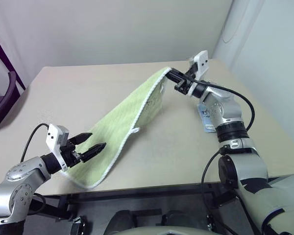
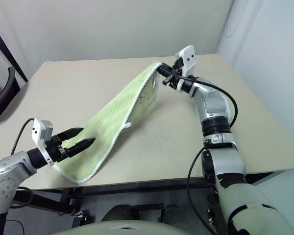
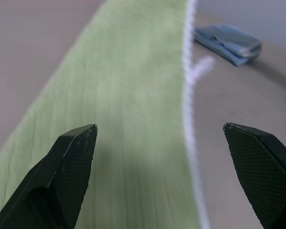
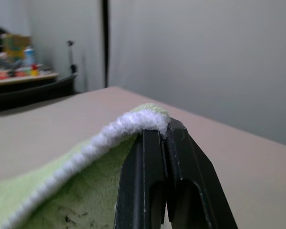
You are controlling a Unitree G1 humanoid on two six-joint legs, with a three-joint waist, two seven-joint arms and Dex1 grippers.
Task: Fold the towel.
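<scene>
The light green ribbed terry towel [image 1: 132, 110] sags limp from upper right to lower left of the frame, soft and light. The right gripper [image 1: 176, 78] pinches its white-edged far corner; the left gripper [image 1: 90, 142], spread wide, should probably take the near corner's edging.

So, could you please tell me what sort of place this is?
Probably an office or lab room: a plain beige table against bare white walls, a dark chair beside it, and a cluttered workbench in the background.

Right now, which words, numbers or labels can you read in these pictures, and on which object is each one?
No text can be read.
Dark embroidery on the towel, near the corner held by the right gripper: too small to read.
Marks on the blue cloth: too blurred to read.
</scene>
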